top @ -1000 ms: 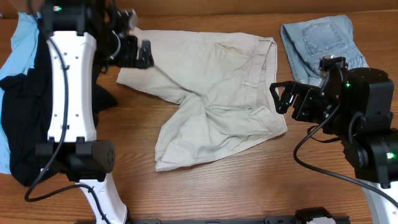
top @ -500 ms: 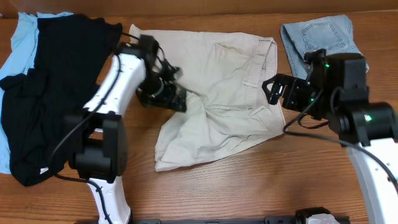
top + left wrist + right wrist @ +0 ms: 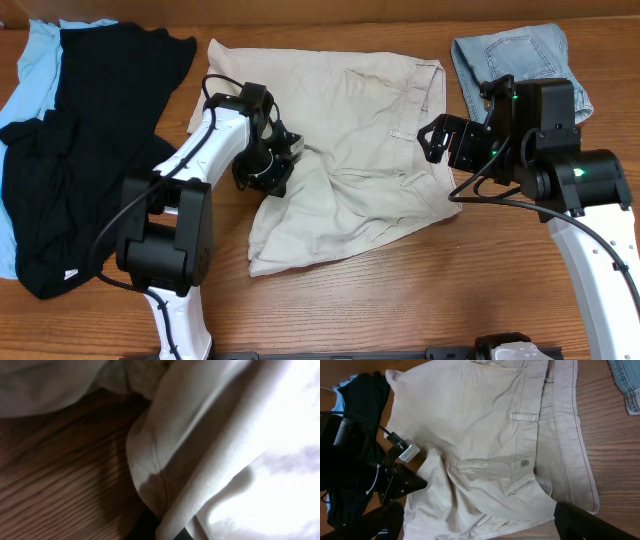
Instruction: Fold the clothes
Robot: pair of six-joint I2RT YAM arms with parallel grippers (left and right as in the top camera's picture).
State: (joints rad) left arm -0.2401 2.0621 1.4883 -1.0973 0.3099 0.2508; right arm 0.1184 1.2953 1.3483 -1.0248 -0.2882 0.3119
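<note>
- Shows beige shorts (image 3: 350, 120) spread flat over the middle of the wooden table (image 3: 400, 300), waistband to the right, legs to the left and toward the near edge
- Finds the left gripper (image 3: 272, 165) down on the shorts by the notch between the two legs, jaws pinched tight on a fold of the pale cloth
- Gives, from the left wrist, only that fold and a seam close up over wood grain
- Places the right gripper (image 3: 440, 140) by the waistband edge, jaws spread wide, holding nothing
- Picks out, from the right wrist, a button (image 3: 523, 463) and a belt loop (image 3: 524, 417)
- Locates a black garment (image 3: 90, 130) at far left, lying over a sky-blue piece (image 3: 35, 55), and a faded denim piece (image 3: 510, 60) at the far right corner
</note>
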